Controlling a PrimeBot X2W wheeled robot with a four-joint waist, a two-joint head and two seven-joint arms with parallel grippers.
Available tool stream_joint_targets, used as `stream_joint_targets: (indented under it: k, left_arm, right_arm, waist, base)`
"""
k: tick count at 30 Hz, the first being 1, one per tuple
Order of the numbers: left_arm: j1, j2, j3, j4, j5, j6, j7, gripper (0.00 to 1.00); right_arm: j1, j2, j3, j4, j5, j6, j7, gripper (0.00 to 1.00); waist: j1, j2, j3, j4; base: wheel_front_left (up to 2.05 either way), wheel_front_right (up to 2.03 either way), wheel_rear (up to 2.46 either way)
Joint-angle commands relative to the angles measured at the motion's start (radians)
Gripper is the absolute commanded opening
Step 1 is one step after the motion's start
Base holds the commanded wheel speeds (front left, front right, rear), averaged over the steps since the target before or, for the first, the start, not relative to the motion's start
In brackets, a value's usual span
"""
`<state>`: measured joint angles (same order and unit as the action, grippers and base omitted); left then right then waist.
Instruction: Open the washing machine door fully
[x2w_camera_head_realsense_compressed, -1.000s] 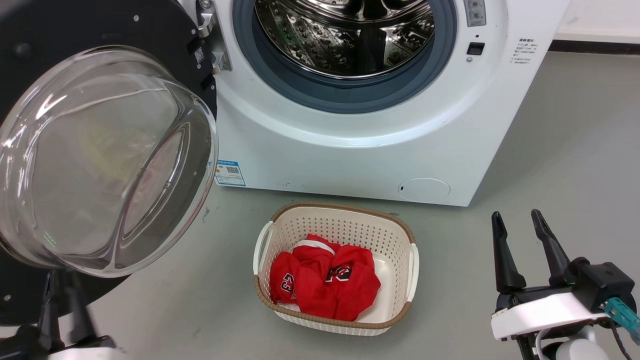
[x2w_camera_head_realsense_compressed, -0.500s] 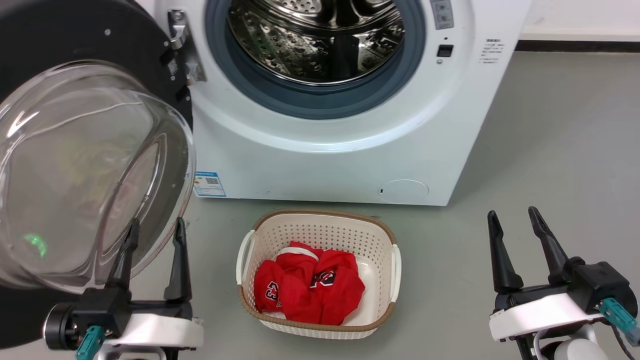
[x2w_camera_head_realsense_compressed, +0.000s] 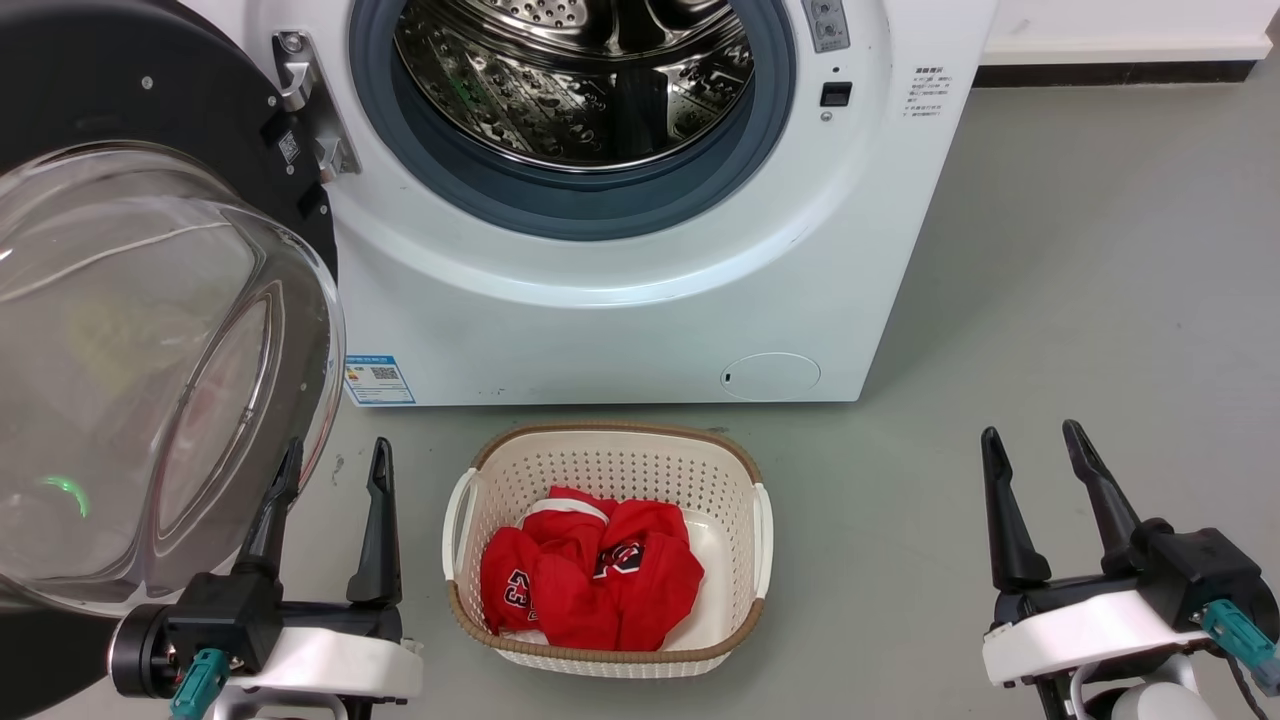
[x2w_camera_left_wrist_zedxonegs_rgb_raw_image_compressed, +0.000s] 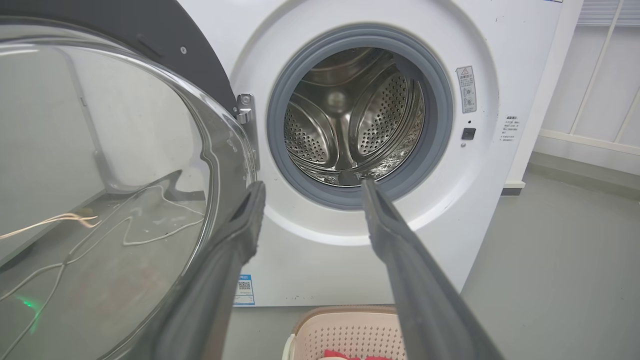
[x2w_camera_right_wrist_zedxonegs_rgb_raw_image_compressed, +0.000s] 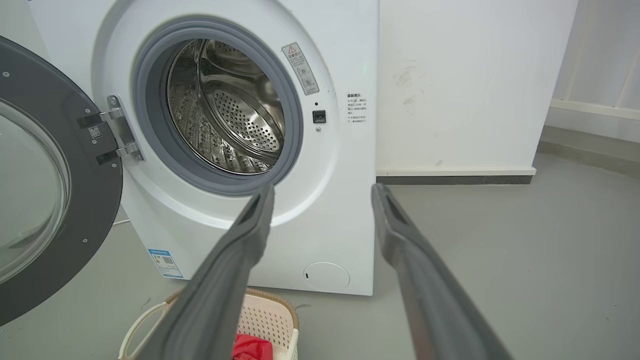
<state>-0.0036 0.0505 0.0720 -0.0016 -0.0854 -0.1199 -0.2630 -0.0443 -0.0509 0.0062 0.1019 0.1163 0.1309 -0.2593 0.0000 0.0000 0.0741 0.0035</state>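
Apparently finished, the washing machine door (x2w_camera_head_realsense_compressed: 150, 360) stands wide open, with left end effector (x2w_camera_head_realsense_compressed: 337, 447) and right end effector (x2w_camera_head_realsense_compressed: 1031, 432) spread empty, leaving at most a final nudge.

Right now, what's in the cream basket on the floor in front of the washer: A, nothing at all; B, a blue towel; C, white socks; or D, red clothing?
D: the head view shows bunched red clothing lying inside the basket, which stands on the floor in front of the washing machine.
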Motion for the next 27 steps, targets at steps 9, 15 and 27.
stream_joint_targets:
  k: [9,15,27]
  left_arm:
    - [0.005,0.0,0.001,0.002,-0.002,0.003,-0.002,1.0]
    - [0.005,0.0,0.002,0.003,-0.003,0.003,-0.002,1.0]
    - [-0.015,-0.001,0.012,0.05,-0.13,0.0,0.039,0.0]
  right_arm:
    - [-0.009,0.002,0.001,0.006,0.013,0.0,-0.003,1.0]
    - [-0.005,0.002,0.006,0.01,0.02,0.0,-0.004,1.0]
    - [0.007,-0.006,0.007,0.03,0.154,0.0,0.021,0.0]
  waist:
    - [0.0,0.0,-0.001,0.003]
    - [0.0,0.0,0.0,0.002]
    - [0.0,0.0,-0.003,0.002]
  base:
    - [0.0,0.0,0.0]
    - [0.0,0.0,0.0]
    - [0.0,0.0,0.0]
